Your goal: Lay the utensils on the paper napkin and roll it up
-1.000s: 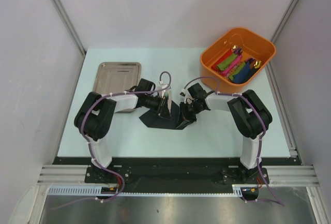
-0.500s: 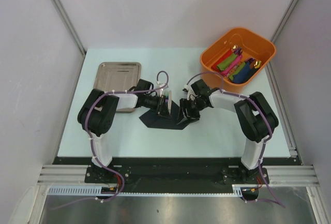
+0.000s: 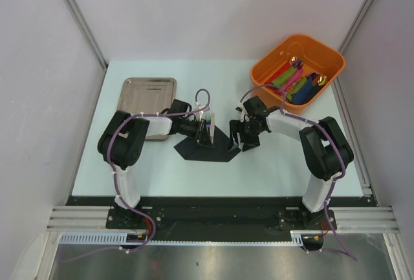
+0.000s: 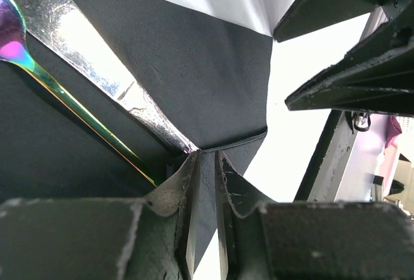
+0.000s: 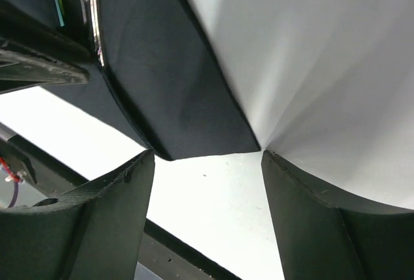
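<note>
The black paper napkin lies on the white table between the two arms, partly folded over. My left gripper is shut on nothing, its tips down on the paper napkin. On the napkin lie the utensils, a rainbow-sheen handle beside a shiny flat blade. My right gripper is open with only bare table between its fingers, and the paper napkin's corner lies just beyond the tips. The utensils' ends show at the top left. From above, the left gripper and right gripper face each other across the napkin.
A steel tray sits at the back left, partly under the left arm. An orange bin of coloured rolled napkins with gold-tipped cutlery stands at the back right, close behind the right arm.
My right gripper has opened, let go of the napkin's right edge and drawn back a little to the right. The left gripper stays shut and has barely moved.
</note>
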`<action>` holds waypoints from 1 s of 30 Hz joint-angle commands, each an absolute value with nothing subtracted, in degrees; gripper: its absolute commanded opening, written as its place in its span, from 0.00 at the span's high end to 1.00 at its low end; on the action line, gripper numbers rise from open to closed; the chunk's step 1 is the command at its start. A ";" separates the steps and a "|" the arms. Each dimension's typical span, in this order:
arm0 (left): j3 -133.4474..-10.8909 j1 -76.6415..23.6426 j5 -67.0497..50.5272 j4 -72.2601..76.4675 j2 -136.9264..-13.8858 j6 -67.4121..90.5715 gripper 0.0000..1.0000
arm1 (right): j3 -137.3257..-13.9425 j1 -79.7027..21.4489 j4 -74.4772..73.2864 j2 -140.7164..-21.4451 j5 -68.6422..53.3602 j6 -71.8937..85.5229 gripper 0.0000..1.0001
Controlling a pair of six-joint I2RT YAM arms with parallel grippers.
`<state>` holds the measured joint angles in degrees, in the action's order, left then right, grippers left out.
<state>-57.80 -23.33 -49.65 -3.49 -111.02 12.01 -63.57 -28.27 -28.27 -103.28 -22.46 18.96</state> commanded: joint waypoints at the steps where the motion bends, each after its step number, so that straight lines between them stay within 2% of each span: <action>1: -57.74 -22.59 -50.63 -1.93 -111.44 11.86 0.81 | -65.83 -28.39 -29.35 -104.50 -17.76 17.93 0.28; 6: -57.92 -22.50 -50.71 -1.84 -111.71 11.87 0.82 | -66.18 -28.39 -28.83 -106.69 -19.51 18.72 0.29; 11: -58.01 -22.50 -50.71 -1.76 -111.88 11.95 0.82 | -66.80 -27.86 -27.86 -108.63 -24.69 19.78 0.34; 15: -58.10 -22.41 -50.71 -1.67 -112.06 11.87 0.82 | -66.80 -26.81 -26.99 -109.51 -30.04 21.44 0.43; 26: -58.18 -22.24 -50.98 -1.50 -112.41 12.04 0.83 | -64.95 -26.63 -19.25 -105.91 -41.83 27.77 0.48; 30: -58.10 -22.15 -51.06 -1.32 -112.24 11.95 0.83 | -65.39 -27.33 -19.60 -106.61 -42.36 28.04 0.57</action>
